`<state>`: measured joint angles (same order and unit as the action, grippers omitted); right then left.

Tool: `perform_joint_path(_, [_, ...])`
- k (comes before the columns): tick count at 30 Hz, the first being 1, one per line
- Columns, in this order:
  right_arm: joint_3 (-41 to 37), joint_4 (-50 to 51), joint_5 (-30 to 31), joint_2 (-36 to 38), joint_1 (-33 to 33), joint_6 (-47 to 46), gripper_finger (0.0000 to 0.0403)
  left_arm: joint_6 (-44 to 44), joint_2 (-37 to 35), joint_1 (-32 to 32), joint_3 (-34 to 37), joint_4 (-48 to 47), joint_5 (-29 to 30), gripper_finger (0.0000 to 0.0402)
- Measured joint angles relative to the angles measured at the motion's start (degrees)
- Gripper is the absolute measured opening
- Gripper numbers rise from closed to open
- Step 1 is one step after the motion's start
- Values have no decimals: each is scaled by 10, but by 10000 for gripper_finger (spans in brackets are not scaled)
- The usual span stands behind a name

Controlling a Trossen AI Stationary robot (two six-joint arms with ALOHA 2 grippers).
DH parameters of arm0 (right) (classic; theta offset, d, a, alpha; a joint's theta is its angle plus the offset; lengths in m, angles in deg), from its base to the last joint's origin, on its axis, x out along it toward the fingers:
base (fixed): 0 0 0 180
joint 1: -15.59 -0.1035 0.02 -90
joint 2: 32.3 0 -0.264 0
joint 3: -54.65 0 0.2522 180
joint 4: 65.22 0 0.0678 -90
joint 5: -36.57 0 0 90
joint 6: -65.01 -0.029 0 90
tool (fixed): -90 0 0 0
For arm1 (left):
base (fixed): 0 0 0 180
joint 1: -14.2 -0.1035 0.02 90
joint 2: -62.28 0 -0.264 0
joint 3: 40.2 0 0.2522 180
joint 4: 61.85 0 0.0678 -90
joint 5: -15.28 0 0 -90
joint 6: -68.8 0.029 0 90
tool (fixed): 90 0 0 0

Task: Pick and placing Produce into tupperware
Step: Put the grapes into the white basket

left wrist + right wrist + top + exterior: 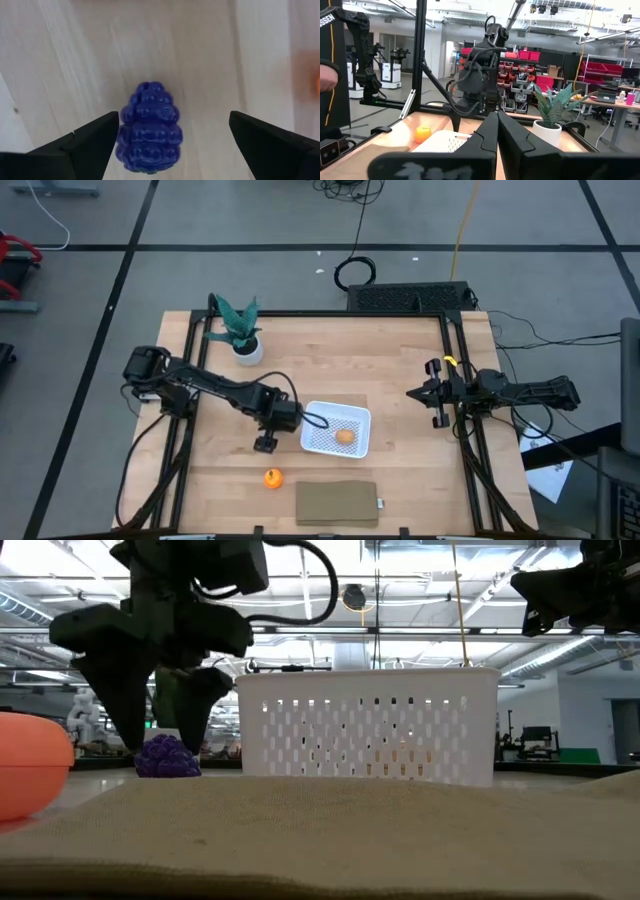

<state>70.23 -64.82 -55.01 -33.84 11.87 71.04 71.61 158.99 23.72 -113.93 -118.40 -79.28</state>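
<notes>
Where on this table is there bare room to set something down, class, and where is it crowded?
Bare wood lies between the plant and the right gripper, and right of the brown slab. It is crowded near the table's front middle: the open left gripper straddles the purple cluster, beside the tupperware and orange ball.

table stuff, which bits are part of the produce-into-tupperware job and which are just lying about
Job:
- tan-yellow lump, already in the white tupperware
- purple cluster, on the wood between the left gripper open jaws
- orange ball

Lying about:
- potted plant
- brown slab
</notes>
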Motion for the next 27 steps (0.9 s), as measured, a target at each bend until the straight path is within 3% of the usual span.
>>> perform_joint_path(14, [0,0,0,0,0,0,0,12,0,-15,59,60,0,383])
perform_joint_path(27, [0,0,0,0,0,2,0,19,0,-15,62,67,23,382])
